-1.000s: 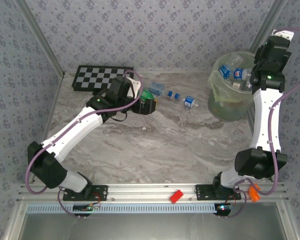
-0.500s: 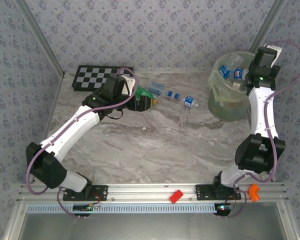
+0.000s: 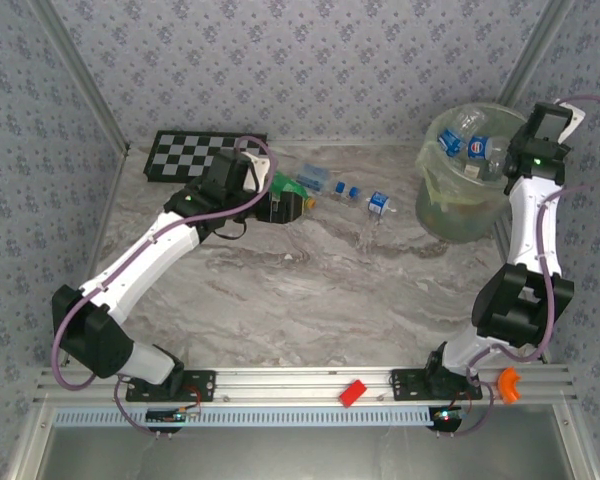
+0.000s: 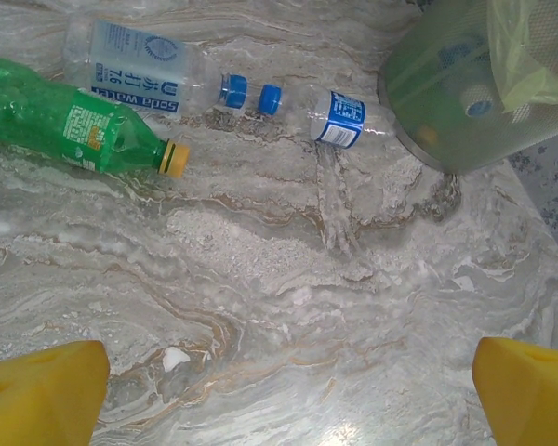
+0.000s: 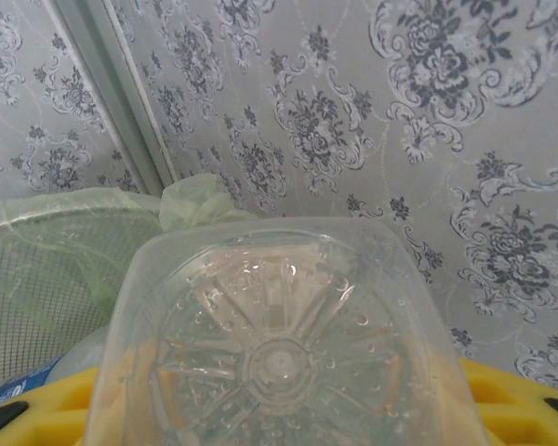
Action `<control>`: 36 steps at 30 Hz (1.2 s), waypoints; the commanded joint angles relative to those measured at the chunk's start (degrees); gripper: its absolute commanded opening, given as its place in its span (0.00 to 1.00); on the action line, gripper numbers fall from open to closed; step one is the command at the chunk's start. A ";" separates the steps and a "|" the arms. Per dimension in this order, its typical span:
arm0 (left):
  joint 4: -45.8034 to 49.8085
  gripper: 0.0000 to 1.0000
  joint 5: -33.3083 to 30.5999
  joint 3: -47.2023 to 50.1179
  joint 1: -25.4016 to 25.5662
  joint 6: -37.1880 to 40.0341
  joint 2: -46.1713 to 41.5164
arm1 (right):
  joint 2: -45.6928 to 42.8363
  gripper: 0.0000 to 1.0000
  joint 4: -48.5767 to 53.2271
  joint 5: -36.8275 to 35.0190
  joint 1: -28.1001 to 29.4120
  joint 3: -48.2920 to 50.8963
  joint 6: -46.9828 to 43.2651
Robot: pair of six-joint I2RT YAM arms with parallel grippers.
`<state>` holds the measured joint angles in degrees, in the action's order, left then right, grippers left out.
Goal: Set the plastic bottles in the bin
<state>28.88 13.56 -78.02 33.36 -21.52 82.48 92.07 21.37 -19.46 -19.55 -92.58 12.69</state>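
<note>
My left gripper (image 4: pixel 284 400) hangs open over bare marble, nothing between its yellow fingertips (image 4: pixel 37 395). Ahead of it lie a green bottle (image 4: pixel 74 125) with a yellow cap, a clear soda-water bottle (image 4: pixel 135 65) and a small clear bottle with a blue label (image 4: pixel 339 116). From above, the left gripper (image 3: pixel 283 207) sits just beside the green bottle (image 3: pixel 290 188). My right gripper (image 5: pixel 279 413) is shut on a clear bottle (image 5: pixel 279 344), whose ribbed base faces the camera. That bottle (image 3: pixel 477 147) hangs over the pale-green bin (image 3: pixel 450 205), which holds several other bottles.
A chequered board (image 3: pixel 202 155) lies at the back left, behind the left arm. A red block (image 3: pixel 353 391) rests on the front rail. The bin's liner (image 5: pixel 65 251) shows at the left of the right wrist view, with the patterned wall close behind.
The right arm has come down above the bin's rim, still holding the clear bottle. The left gripper stayed almost still beside the green bottle.
</note>
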 commanded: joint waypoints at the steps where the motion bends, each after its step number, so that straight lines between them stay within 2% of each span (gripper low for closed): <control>1: -1.63 1.00 0.83 0.61 -0.38 -0.78 -2.67 | 2.46 0.50 6.97 7.13 0.22 0.64 2.69; 6: -2.39 1.00 0.94 1.17 -0.40 -1.44 -3.04 | 0.47 0.48 3.77 14.78 0.84 -0.51 0.97; 8: -2.68 1.00 1.07 1.44 -0.45 -1.73 -3.11 | -0.39 0.47 2.95 14.73 2.11 -1.02 -1.62; 12: -3.22 1.00 1.37 1.82 -0.44 -1.99 -3.12 | -0.14 0.49 2.33 7.69 5.30 -1.97 -8.34; 15: -3.06 1.00 1.55 1.73 -0.42 -2.04 -3.20 | 2.61 0.50 8.04 -1.15 5.31 -5.64 -8.08; 19: -2.64 1.00 1.34 1.86 -0.41 -2.04 -3.72 | 4.03 0.52 11.35 -5.39 4.08 -6.86 -7.70; 26: -2.63 1.00 1.10 2.87 -0.44 -2.47 -4.52 | 5.06 0.52 12.81 3.66 0.31 -5.66 -3.76; 36: -2.85 1.00 1.07 3.26 -0.42 -2.83 -4.87 | 5.58 0.53 14.09 24.98 -0.03 -5.97 -0.47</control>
<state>26.92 13.96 -75.09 33.36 -23.66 79.50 97.84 32.67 -4.01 -19.18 -97.86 9.63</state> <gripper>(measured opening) 0.997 0.535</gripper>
